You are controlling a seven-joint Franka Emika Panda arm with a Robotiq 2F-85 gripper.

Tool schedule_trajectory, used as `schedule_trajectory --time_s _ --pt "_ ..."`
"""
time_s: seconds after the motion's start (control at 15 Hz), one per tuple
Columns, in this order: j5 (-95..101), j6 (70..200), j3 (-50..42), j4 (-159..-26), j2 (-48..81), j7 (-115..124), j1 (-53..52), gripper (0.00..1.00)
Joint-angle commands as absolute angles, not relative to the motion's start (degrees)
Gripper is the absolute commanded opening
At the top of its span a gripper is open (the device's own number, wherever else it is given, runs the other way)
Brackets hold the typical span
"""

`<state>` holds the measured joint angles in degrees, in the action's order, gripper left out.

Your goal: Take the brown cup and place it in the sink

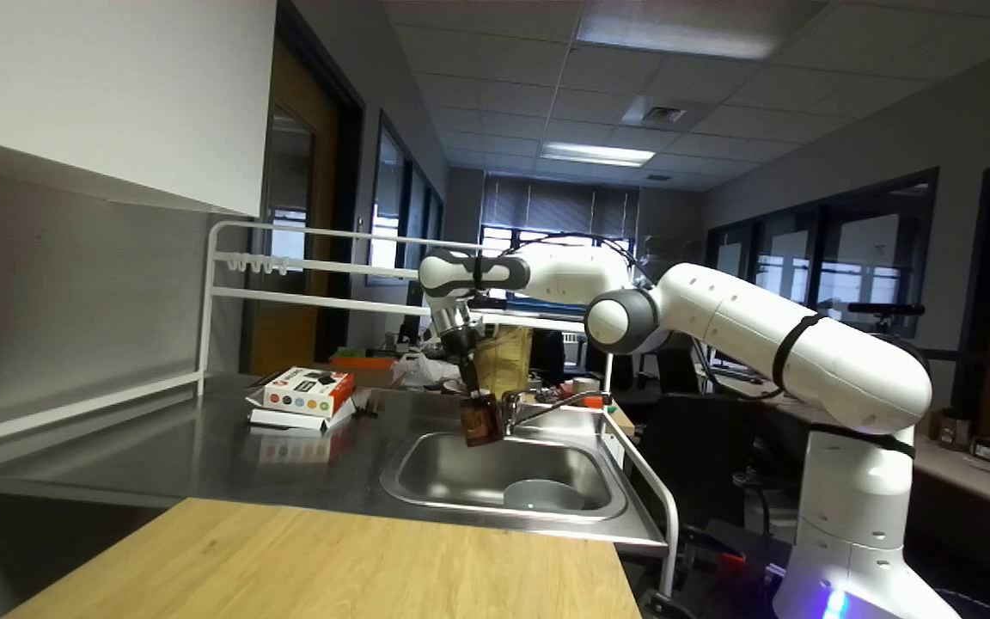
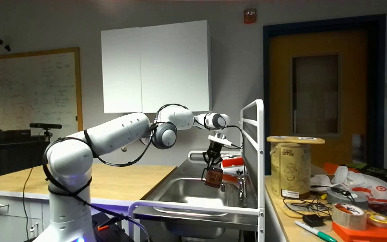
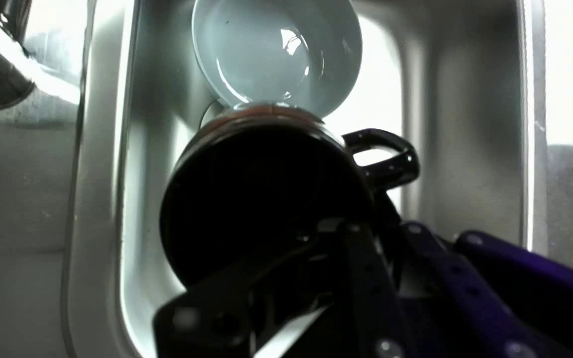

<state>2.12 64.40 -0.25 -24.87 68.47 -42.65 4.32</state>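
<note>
Nearest in the wrist view, the black gripper (image 1: 470, 387) clamps the wall of one brown mug (image 1: 482, 422) near its handle (image 3: 400, 166), holding it tilted above the sink (image 1: 452, 471). One pale bowl (image 3: 271, 49) sits in the sink; one faucet (image 2: 242, 186) stands beside. Only the wrist view looks into the mug; one whiteboard (image 2: 29, 94) shows only in an exterior view.

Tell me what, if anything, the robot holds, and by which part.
The brown cylindrical cup, held between the black fingers, apparently by its rim near the black loop handle.
</note>
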Motion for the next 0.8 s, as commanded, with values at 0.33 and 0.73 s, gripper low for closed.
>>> schedule_trajectory --time_s 0.33,0.73 --pt "-2.5 82.3 2.1 -23.5 73.8 -36.6 1.6 0.04" --pt "-5.5 89.4 1.9 -24.4 77.9 -27.6 4.3 0.04"
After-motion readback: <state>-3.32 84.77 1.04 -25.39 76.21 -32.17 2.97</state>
